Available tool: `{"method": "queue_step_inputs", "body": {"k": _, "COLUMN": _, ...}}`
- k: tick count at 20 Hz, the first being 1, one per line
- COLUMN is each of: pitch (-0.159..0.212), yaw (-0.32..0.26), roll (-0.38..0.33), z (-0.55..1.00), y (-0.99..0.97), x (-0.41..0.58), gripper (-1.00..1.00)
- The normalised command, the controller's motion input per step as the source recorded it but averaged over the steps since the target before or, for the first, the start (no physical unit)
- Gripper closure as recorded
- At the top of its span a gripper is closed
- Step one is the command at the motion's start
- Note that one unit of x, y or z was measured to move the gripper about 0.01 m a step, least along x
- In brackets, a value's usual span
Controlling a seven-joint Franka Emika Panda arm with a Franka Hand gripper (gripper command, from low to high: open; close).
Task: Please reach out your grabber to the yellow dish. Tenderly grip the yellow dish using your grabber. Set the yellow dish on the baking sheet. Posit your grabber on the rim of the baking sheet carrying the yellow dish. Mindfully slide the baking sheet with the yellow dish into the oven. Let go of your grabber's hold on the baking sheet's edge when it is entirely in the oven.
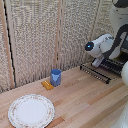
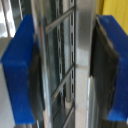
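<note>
Locate the claw (image 1: 98, 62), the white glossy end block with short blue-tipped fingers (image 2: 21, 75), at the near edge of the dark grey rectangular metal baking sheet with ribbed, rack-like bars (image 1: 96, 72). In the wrist view the two blue pads stand on either side of a bright metal edge strip of that sheet, with the rack bars running away beyond it. The pads sit close against the strip, so read the claw as clamped on the rim of the baking sheet; you cannot confirm full contact on both sides, because the picture is blurred.

Note the governing relation: the sheet extends directly ahead of the claw, its bars crossing the push line, and its far end lies toward the dark body (image 1: 120, 60) at the exterior view's right, which is probably the oven. Any push therefore has to run straight ahead of the claw, along the sheet.

A patch of yellow (image 2: 114, 7) shows just beyond one pad. This is probably the small round yellow dish, resting on the sheet ahead of the claw. The exterior view does not show it clearly.

Disregard the blue cup (image 1: 55, 77), the small orange block (image 1: 47, 85) and the large white floral-rimmed plate (image 1: 31, 111) on the wooden worktop (image 1: 85, 102); all lie well behind the claw.
</note>
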Motion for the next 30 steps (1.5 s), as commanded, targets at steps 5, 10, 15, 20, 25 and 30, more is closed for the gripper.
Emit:
{"method": "queue_step_inputs", "body": {"k": 5, "pitch": -0.109, "yaw": 0.158, "roll": -0.039, "z": 0.14, "y": -0.73, "x": 0.005, "gripper": 1.0}}
{"method": "queue_step_inputs", "body": {"k": 10, "pitch": -0.04, "yaw": 0.135, "roll": -0.003, "z": 0.1, "y": -0.56, "x": 0.01, "gripper": 1.0}}
{"method": "queue_step_inputs", "body": {"k": 15, "pitch": -0.07, "yaw": 0.109, "roll": -0.001, "z": 0.14, "y": -0.5, "x": 0.0, "gripper": -1.0}}
{"method": "queue_step_inputs", "body": {"k": 20, "pitch": 0.0, "yaw": 0.035, "roll": 0.036, "z": 0.18, "y": -0.01, "x": -0.003, "gripper": -1.0}}
{"method": "queue_step_inputs", "body": {"k": 25, "pitch": 0.117, "yaw": 0.045, "roll": 0.095, "z": 0.37, "y": 0.21, "x": 0.002, "gripper": -1.0}}
{"method": "queue_step_inputs", "body": {"k": 30, "pitch": 0.191, "yaw": -0.021, "roll": 0.107, "z": 0.44, "y": 0.14, "x": 0.092, "gripper": -1.0}}
